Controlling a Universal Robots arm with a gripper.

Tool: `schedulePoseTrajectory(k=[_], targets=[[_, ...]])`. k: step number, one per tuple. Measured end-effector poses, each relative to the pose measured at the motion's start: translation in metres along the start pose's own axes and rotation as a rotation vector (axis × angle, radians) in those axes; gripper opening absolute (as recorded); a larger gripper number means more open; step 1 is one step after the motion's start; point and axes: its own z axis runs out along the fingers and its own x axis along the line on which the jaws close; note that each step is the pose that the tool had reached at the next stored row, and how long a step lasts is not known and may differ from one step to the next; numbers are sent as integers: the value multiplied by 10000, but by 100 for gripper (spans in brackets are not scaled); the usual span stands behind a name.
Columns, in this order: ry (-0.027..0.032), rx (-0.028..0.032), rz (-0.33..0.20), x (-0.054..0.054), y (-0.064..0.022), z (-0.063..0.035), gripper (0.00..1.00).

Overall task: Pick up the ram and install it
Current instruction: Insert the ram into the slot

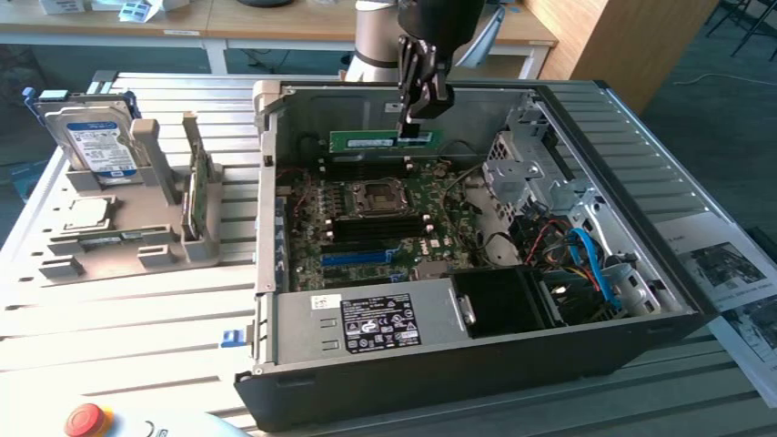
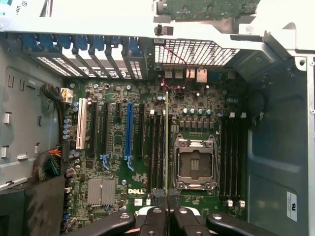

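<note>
Now I'm gripping the ram, gripper pinched shut on its upper edge. It's hanging over the motherboard, beside the processor socket.

The table is made of long silver strips with thin gaps between them. A big black computer box sits on it with its side off, right under the jaws of the gripper. A grey holder stands on the table well away from the jaws, toward the exterior view's left. Some printed papers lie flat, far from the jaws, toward the exterior view's right. A red button sits by the near edge, farthest from the jaws.
</note>
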Motion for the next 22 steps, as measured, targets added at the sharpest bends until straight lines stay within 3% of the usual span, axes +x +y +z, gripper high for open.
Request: schedulePoseTrajectory(k=[22], targets=[[5, -1, 1, 2, -26, 385, 12]])
